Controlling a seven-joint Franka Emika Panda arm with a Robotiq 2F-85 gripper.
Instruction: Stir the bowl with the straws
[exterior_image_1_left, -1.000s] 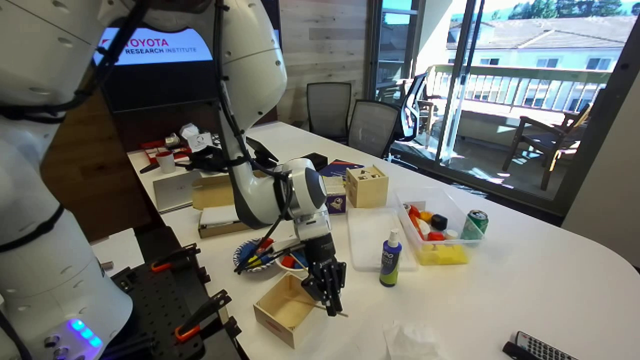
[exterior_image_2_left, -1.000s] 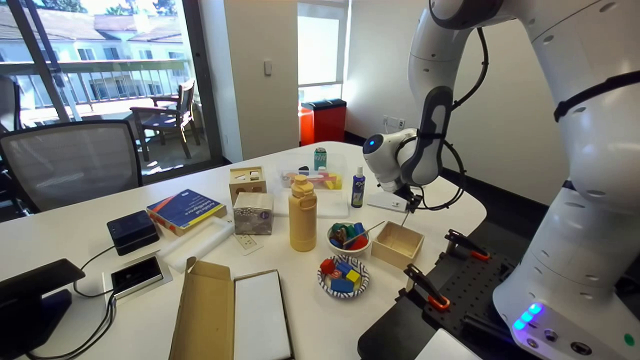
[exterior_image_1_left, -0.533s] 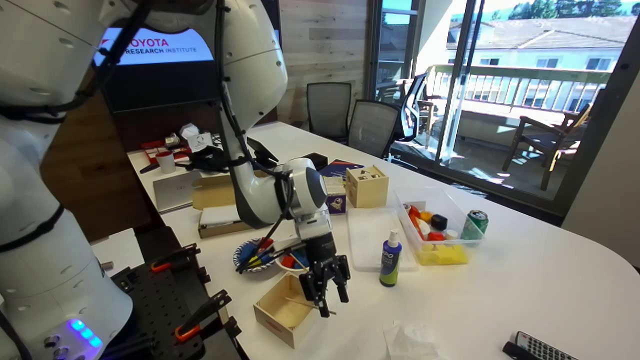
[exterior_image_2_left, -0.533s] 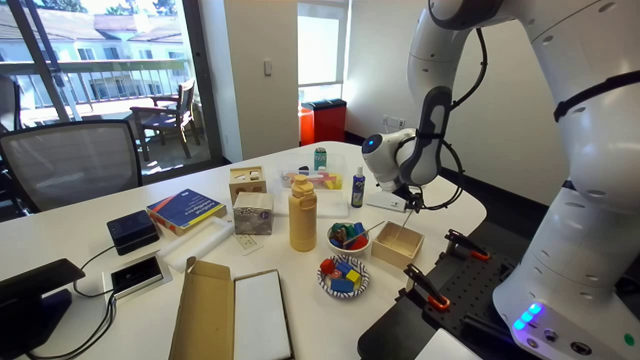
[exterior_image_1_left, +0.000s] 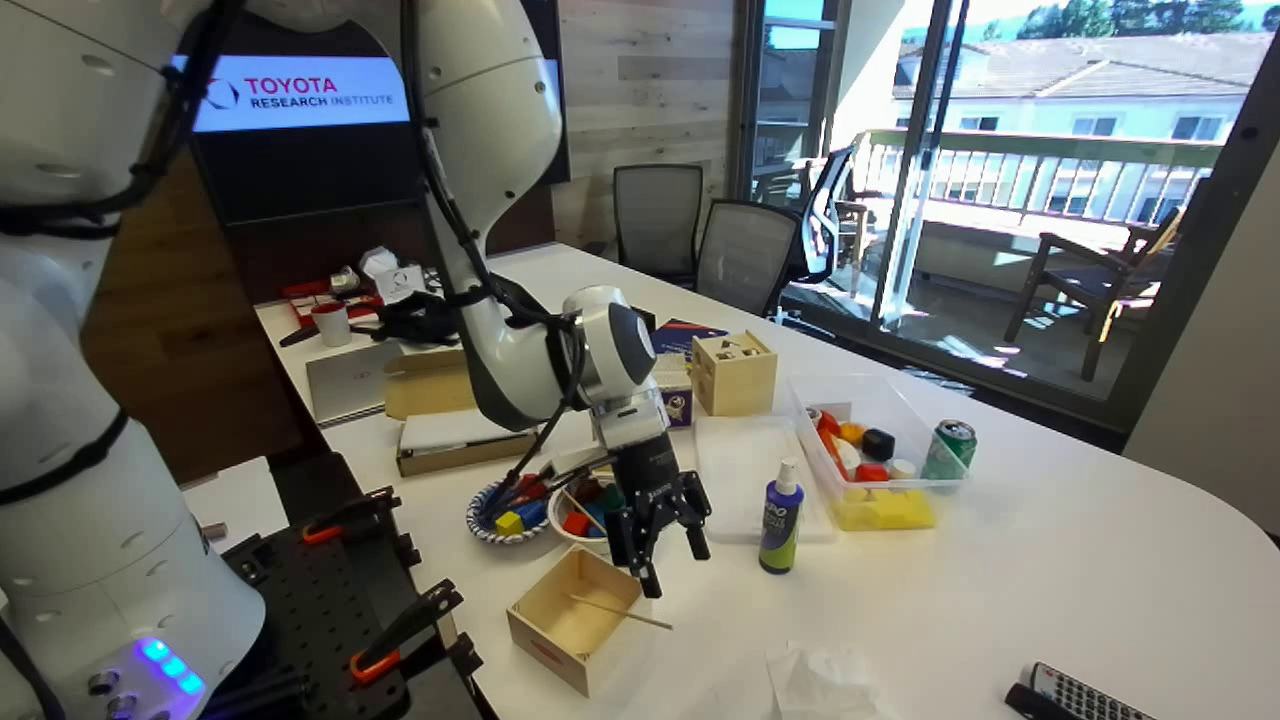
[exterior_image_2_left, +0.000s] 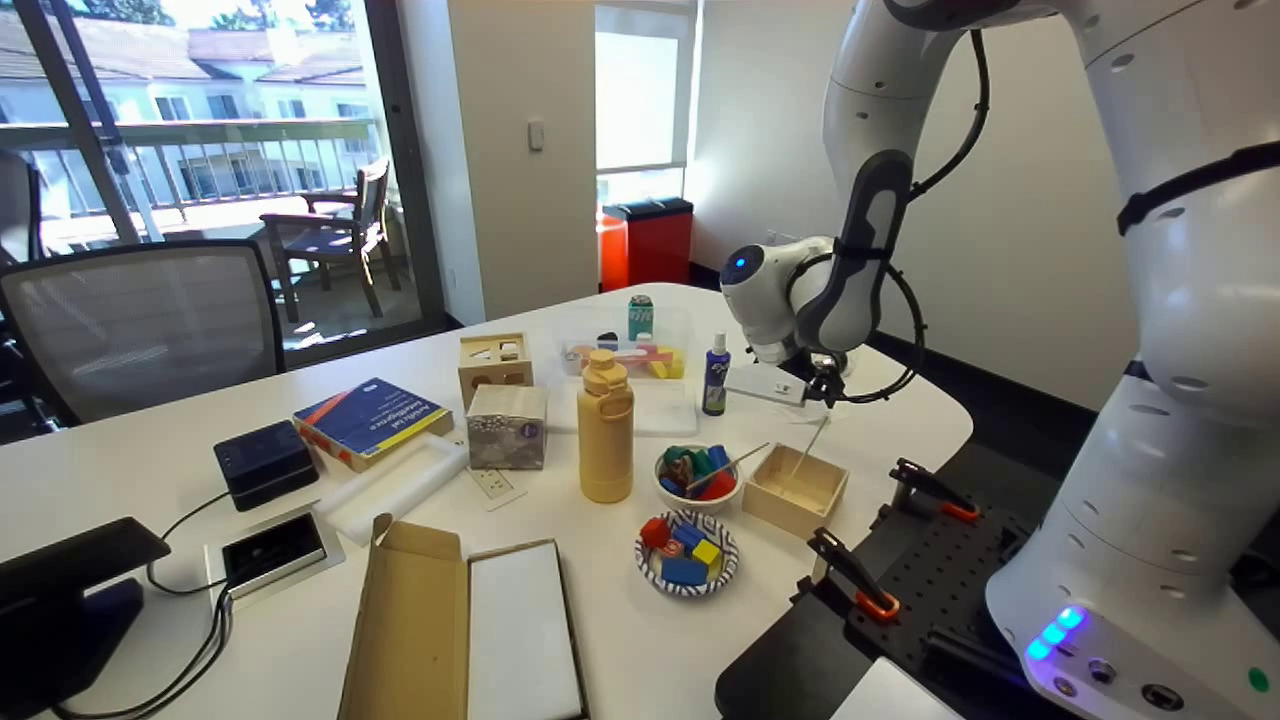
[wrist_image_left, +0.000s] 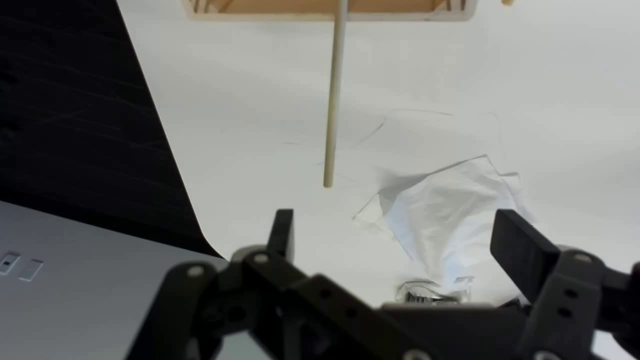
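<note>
My gripper (exterior_image_1_left: 678, 572) hangs open above the table, beyond the small wooden box (exterior_image_1_left: 548, 655); in the wrist view nothing lies between its fingers (wrist_image_left: 522, 245). A thin straw-like stick (wrist_image_left: 334, 100) leans over the box's rim, one end inside, the free end jutting out short of the gripper. Beside the box stands a white bowl (exterior_image_2_left: 695, 504) of coloured blocks, with another stick (exterior_image_2_left: 730, 465) resting across it. A blue-and-white patterned bowl (exterior_image_2_left: 648, 572), also holding blocks, sits close by. Which bowl the task means I cannot tell. Both bowls lie outside the wrist view.
A spray bottle (exterior_image_1_left: 781, 520) stands near the gripper, with a clear bin (exterior_image_1_left: 905, 470) behind it. Crumpled paper (wrist_image_left: 445, 210) lies on the table past the stick's end. A yellow bottle (exterior_image_2_left: 606, 440) rises beside the white bowl. Orange-tipped clamps (exterior_image_2_left: 876, 603) line the robot's base.
The gripper has opened and let go of the stick, which has settled against the box's rim. It has then risen a little, away from the stick.
</note>
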